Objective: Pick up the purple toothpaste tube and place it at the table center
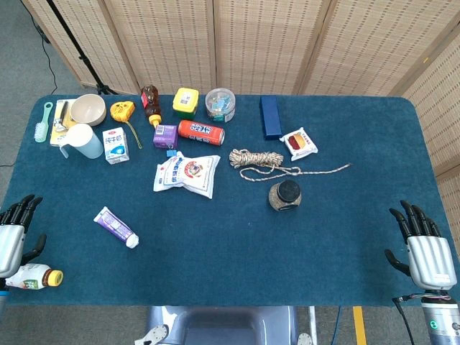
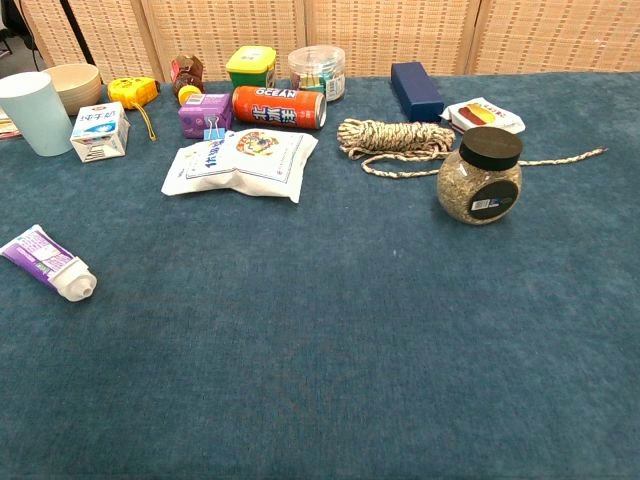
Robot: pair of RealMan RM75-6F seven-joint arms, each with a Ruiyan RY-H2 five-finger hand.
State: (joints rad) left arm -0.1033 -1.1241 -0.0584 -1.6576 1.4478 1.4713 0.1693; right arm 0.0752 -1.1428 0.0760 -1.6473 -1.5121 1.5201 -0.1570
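The purple toothpaste tube (image 1: 116, 226) lies flat on the blue table at the front left, white cap toward the front right; in the chest view the tube (image 2: 47, 262) sits at the left edge. My left hand (image 1: 14, 228) hovers at the table's front-left corner, fingers apart, holding nothing, well left of the tube. My right hand (image 1: 425, 246) is at the front-right corner, fingers spread, holding nothing. Neither hand shows in the chest view.
A white snack bag (image 1: 187, 173), a rope coil (image 1: 256, 159) and a black-lidded jar (image 1: 284, 195) lie near the middle. Cups, a milk carton (image 1: 115, 144), a red can (image 1: 201, 131) and boxes line the back. A small bottle (image 1: 32, 276) lies under my left hand.
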